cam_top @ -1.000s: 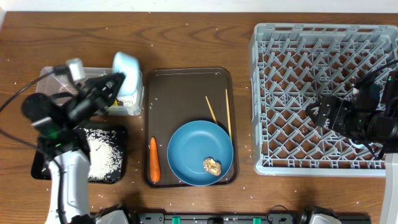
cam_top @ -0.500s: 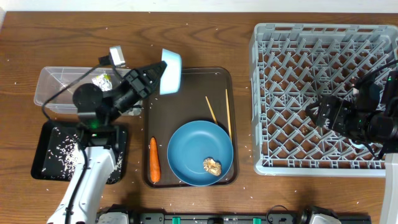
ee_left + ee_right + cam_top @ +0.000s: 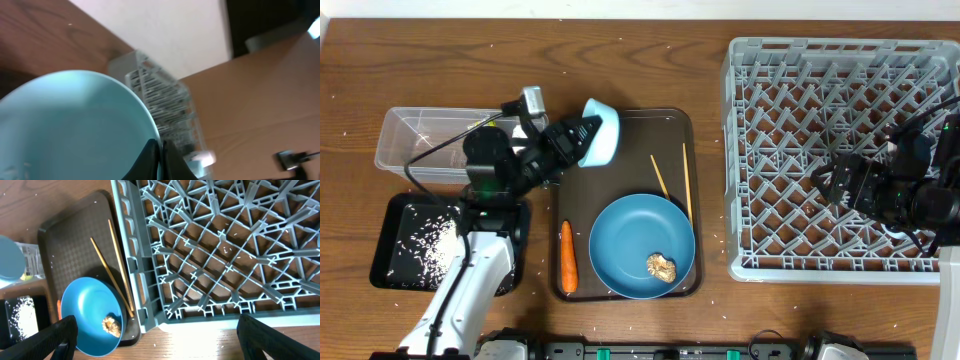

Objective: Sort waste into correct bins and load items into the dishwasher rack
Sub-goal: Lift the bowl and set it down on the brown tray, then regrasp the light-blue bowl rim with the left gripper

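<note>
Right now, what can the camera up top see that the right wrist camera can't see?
Only overhead: the left end effector pinching the light-blue cup, the whole clear tub, and all four walls of the dishwasher rack. Only right wrist: tiny white specks inside the rack's grid. Both: the blue plate with the tan scrap on it, the two chopsticks and the brown tray.
</note>
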